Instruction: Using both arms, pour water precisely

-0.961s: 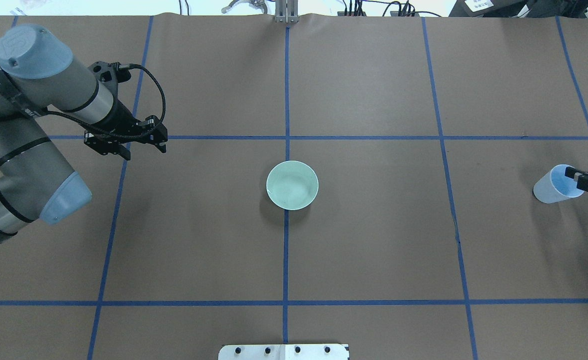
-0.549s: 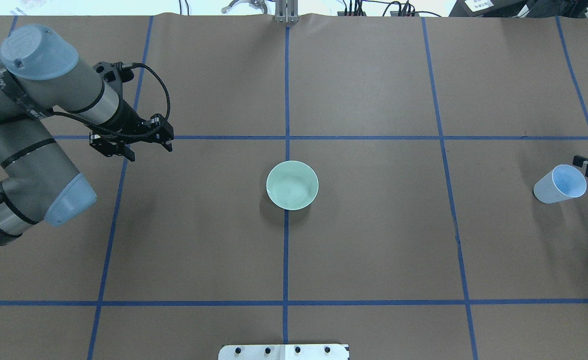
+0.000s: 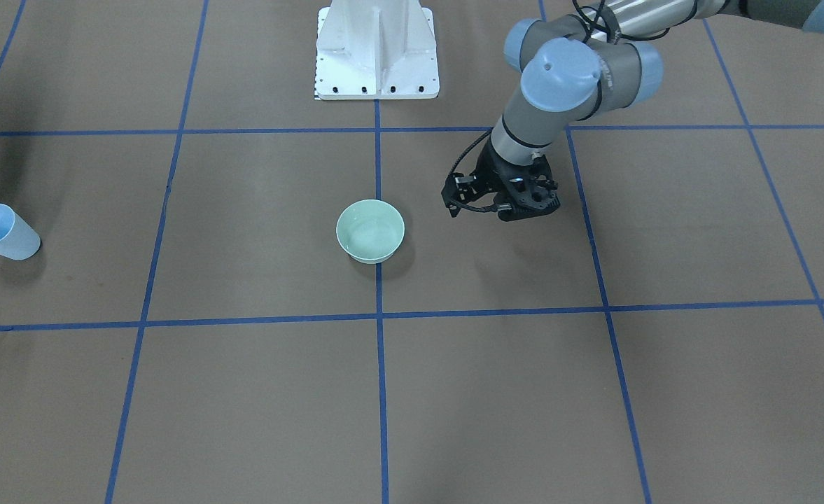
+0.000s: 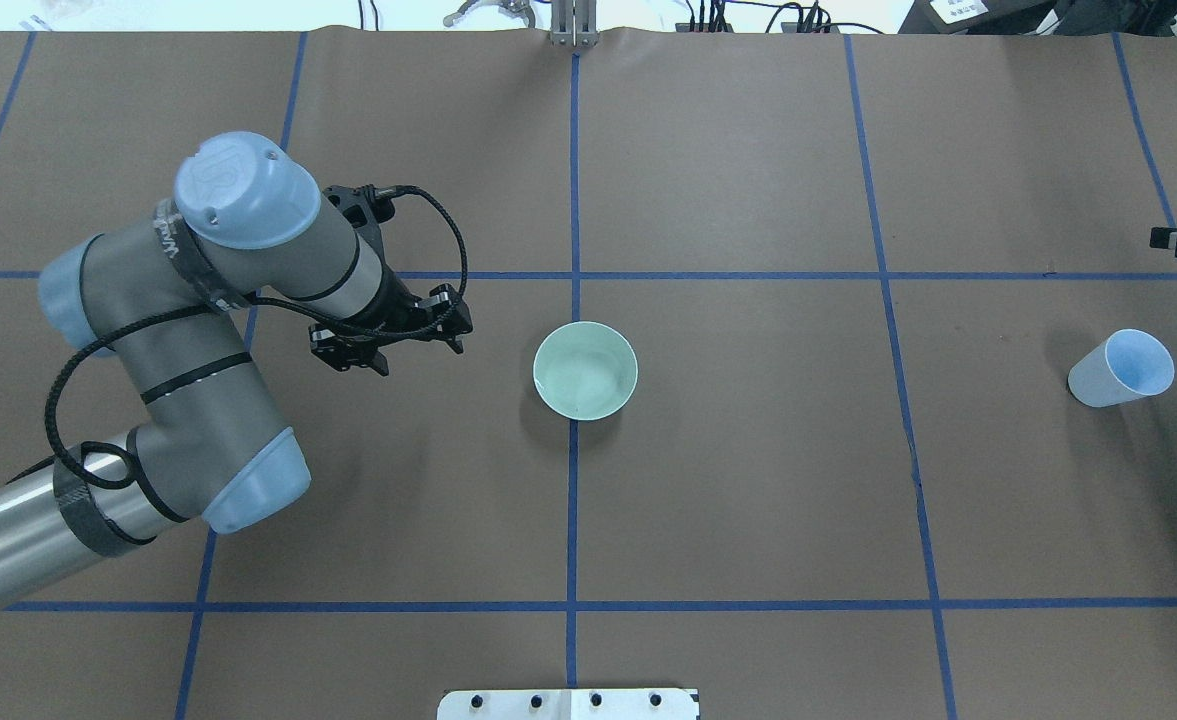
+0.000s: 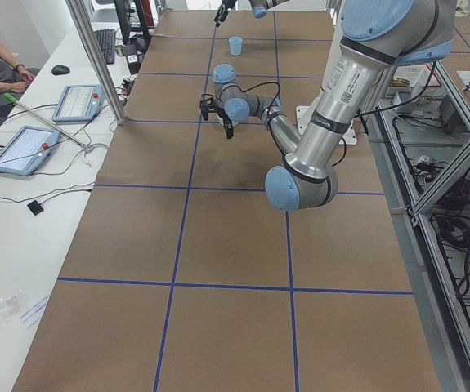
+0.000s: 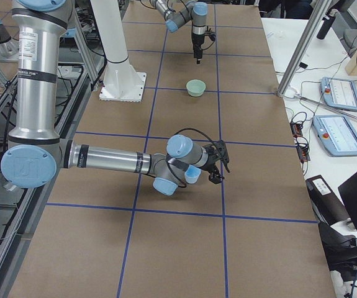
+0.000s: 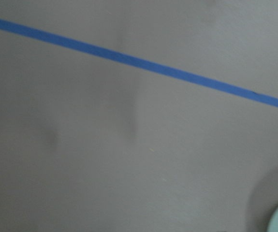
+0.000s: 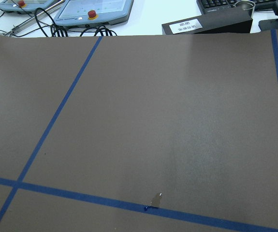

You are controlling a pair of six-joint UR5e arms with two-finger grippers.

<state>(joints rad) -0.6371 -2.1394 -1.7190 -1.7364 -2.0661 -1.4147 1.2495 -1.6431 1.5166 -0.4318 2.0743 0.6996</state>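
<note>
On the left arm's (image 4: 198, 400) cap (image 4: 246, 192) sits a UR logo.

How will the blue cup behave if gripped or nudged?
The blue cup looks thin-walled, so it is probably light and crushable under a firm squeeze. It tapers to a narrow base below a wider rim, so a side nudge may tip it. Contents aren't visible, so weight is uncertain.

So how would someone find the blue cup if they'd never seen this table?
Find the big brown table crossed by blue tape lines, with a round pale green bowl in the middle. Go to the table's end on the robot's right: the small light blue tapered cup stands there alone. It is taller and narrower than the wide green bowl.
</note>
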